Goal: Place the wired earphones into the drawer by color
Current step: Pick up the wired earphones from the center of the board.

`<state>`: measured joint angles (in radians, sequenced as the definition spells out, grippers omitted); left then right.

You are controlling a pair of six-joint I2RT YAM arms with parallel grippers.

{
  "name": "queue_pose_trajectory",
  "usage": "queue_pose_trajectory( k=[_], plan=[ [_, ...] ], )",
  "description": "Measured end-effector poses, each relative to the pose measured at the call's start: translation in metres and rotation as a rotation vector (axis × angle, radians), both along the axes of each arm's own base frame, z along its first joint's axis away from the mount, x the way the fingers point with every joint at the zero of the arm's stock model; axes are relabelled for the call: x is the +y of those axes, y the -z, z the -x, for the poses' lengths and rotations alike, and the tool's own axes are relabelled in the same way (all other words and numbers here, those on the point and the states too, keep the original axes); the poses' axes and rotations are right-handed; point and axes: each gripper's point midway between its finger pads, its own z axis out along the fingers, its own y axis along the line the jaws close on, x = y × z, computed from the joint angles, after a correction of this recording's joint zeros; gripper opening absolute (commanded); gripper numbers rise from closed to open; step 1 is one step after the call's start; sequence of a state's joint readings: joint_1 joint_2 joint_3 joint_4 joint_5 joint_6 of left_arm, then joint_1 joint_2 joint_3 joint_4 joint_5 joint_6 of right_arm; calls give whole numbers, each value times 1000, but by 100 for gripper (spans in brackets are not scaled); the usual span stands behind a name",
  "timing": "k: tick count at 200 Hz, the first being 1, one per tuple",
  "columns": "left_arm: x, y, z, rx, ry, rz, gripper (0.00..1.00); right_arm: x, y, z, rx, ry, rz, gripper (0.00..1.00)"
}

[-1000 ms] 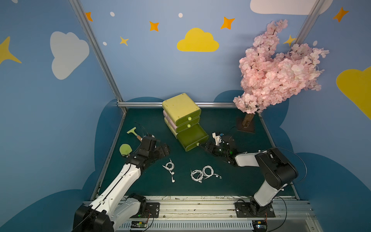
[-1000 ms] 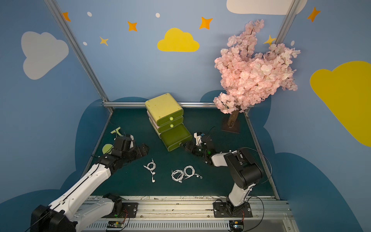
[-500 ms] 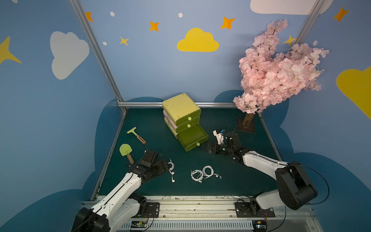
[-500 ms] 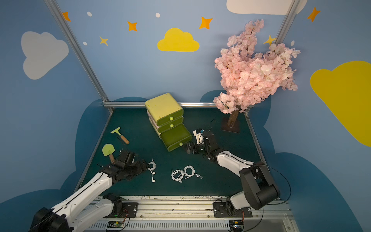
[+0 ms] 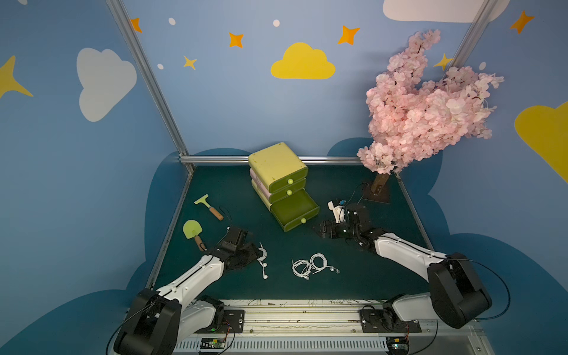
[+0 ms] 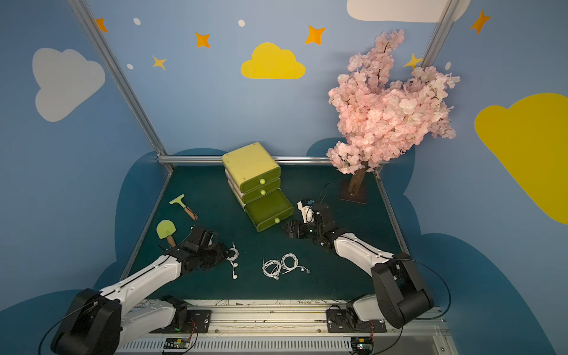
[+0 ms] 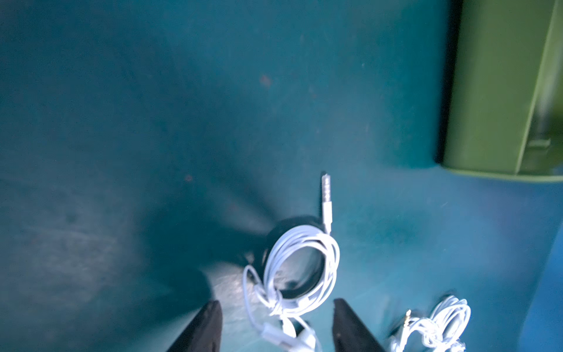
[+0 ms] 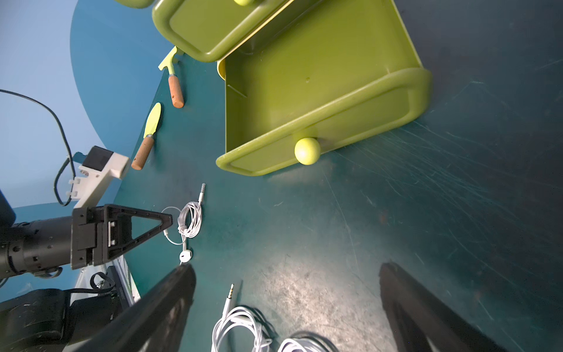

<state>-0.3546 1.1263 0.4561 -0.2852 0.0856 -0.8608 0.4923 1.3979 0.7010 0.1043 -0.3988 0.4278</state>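
Observation:
A white wired earphones bundle [image 5: 262,256] [image 6: 234,256] lies on the green mat at front left, its coil [image 7: 301,265] between the fingers of my left gripper [image 7: 275,301] [image 5: 256,255]. The jaws stand apart with a gap on each side of the cord. Two more white wired earphones [image 5: 313,266] [image 6: 281,265] [image 8: 240,327] lie at front centre. The green drawer unit's bottom drawer [image 5: 295,209] [image 8: 320,76] is pulled out and looks empty. My right gripper [image 5: 322,230] [image 8: 286,266] hovers wide open just right of the drawer front, holding nothing.
The two upper drawers [image 5: 287,186] are shut. A toy scraper [image 5: 209,207] and a toy shovel [image 5: 193,232] lie at the left edge of the mat. A pink blossom tree [image 5: 424,104] stands at the back right on a base [image 5: 376,195].
My left arm came forward and down from beside the toy tools to the white earphones, and its jaws narrowed around the coil. The right arm stretched out lower; its gripper stayed open by the drawer.

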Motion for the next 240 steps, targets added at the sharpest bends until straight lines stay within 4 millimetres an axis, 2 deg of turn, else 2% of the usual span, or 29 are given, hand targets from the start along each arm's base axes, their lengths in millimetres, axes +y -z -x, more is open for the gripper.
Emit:
queue_pose_trajectory(
  k=[65,79,153,208,240],
  plan=[
    [-3,-4,-8,-35,1,15,40,-3,-2,1,-7,9,1,98],
    [-4,-2,-8,-28,4,14,32,-4,-4,0,-11,12,0,98],
    [-5,6,-5,-1,16,7,19,-5,-7,0,-23,18,-2,98],
    [-5,-5,-7,-41,25,15,5,-6,-7,0,-23,19,-3,98],
    [-6,-14,-8,-68,33,25,4,-6,-8,0,-24,20,-3,98]
  ],
)
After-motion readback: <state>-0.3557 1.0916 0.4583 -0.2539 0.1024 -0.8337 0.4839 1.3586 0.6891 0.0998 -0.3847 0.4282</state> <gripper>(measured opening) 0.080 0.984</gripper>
